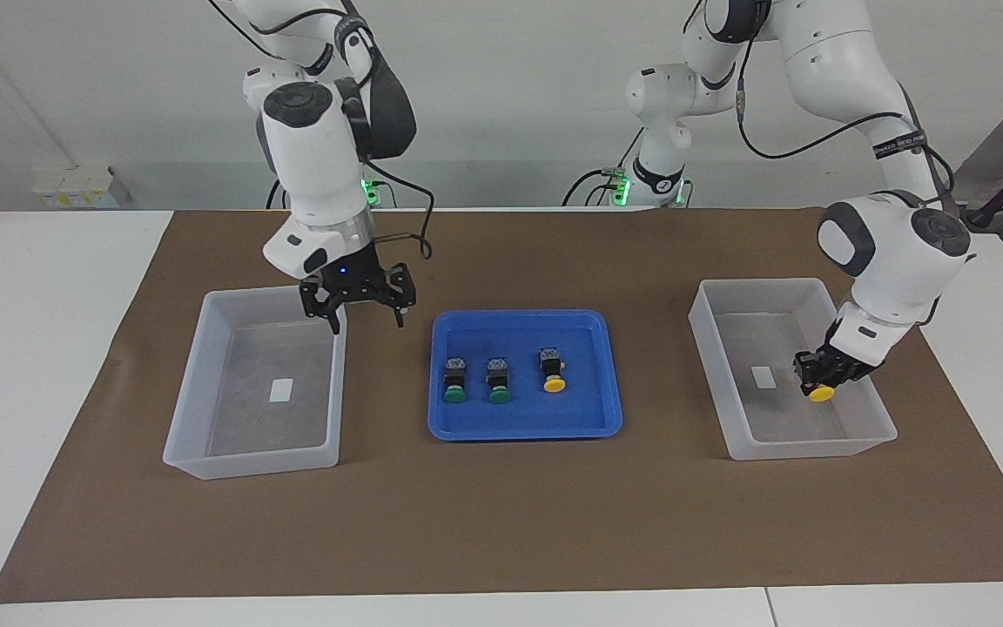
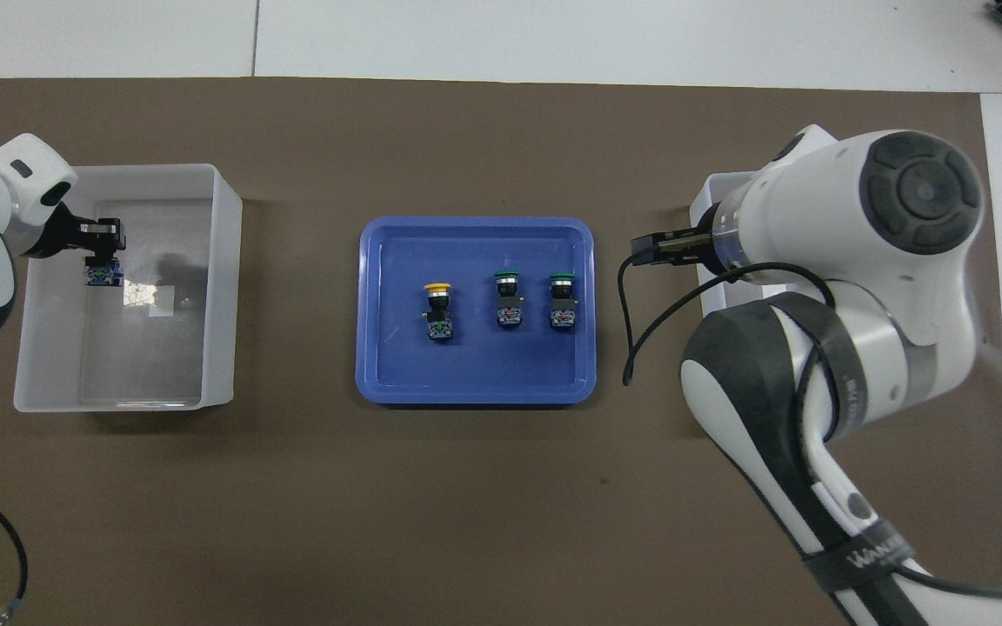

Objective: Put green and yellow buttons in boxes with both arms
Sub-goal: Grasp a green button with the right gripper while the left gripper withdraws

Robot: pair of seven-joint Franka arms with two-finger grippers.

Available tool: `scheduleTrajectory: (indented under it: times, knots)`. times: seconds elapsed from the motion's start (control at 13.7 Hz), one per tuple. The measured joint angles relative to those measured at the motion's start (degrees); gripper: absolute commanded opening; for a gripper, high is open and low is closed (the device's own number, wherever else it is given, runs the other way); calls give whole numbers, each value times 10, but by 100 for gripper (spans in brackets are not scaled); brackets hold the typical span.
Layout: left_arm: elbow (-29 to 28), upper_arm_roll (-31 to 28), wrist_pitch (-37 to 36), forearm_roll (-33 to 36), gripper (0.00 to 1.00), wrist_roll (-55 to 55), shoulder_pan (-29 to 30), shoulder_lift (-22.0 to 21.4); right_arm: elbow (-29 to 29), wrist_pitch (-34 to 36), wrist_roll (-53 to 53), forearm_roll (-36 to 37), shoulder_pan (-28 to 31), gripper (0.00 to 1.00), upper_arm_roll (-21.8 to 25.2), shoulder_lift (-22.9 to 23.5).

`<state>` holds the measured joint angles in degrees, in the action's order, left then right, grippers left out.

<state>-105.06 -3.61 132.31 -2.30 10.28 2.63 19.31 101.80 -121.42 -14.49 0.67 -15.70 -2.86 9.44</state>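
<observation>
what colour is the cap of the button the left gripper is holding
Yellow; the button in the left gripper shows best in the facing view.

Three buttons (image 1: pixel 500 378) in tray (image 1: pixel 523 428), tray between two boxes (image 1: pixel 253 453), fourth button (image 1: pixel 819 389) in one box (image 1: pixel 806 446)

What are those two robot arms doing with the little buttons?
They are sorting push buttons out of the blue tray into two clear boxes. The left end effector is down inside the box at its end of the table, shut on a yellow button. The right end effector is open and holds nothing, over the gap between its box and the tray. Two green buttons and another yellow one wait in the tray.
</observation>
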Motion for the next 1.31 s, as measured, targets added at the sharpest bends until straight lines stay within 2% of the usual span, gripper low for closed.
scheduleTrajectory:
  times: [0.15, 0.22, 0.29, 0.36, 0.73, 1.02, 1.31]
  knots:
    - [-5, 0, 21, 0, 0, 17, 7, 13, 4, -48, -17, 0, -19, 100, 0, 37]
    - [-5, 0, 26, 0, 28, 20, 9, 18, 4, -66, -25, 0, -26, 100, 0, 53]
    - [-6, 0, 29, 0, 61, 21, 12, 21, 4, -79, -33, 0, -33, 100, 0, 65]
    - [-7, 0, 31, 0, 73, 22, 15, 23, 5, -92, -42, 0, -42, 100, 0, 77]
    - [5, 5, 21, 6, 73, 24, 16, 23, 18, -152, -60, 0, -60, 100, 0, 115]
    - [83, 9, -75, 14, 65, 27, 10, 21, 31, -200, -71, 0, -68, 100, 0, 146]
    - [157, 12, -185, 13, 65, -5, -30, 18, 32, -227, -71, 1, -80, 86, 2, 164]
